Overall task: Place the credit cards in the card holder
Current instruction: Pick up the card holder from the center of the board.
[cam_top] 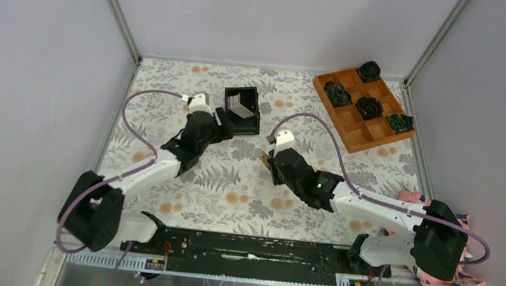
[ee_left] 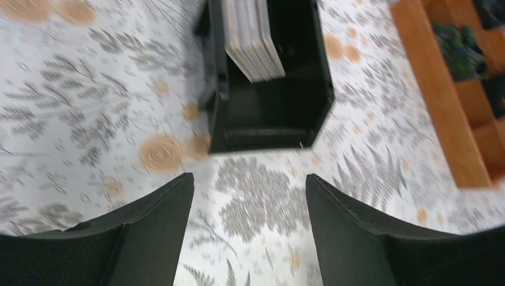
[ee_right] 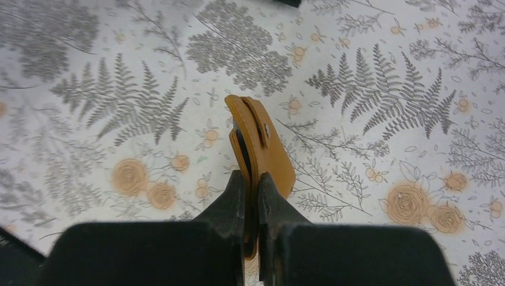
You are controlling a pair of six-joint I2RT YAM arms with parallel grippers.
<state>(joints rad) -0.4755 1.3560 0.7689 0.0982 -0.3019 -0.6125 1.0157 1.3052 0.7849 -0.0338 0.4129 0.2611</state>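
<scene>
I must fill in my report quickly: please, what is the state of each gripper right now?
Left gripper: open, holding nothing.
Right gripper: closed on the card holder.

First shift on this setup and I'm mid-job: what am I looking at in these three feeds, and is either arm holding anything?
You are watching two robot arms bolted at the near edge of a table covered with a flowered cloth. The wide picture looks down from above and behind the arms. The other two come from a camera on each wrist, so the dark shapes at the bottom of those are that arm's own fingers.

The left pincer is open and empty. It faces a black bin with the credit cards stacked against one wall. The right pincer is shut on the orange-tan card holder, seen edge-on. At the far right lies an orange tray holding dark rosettes.
</scene>
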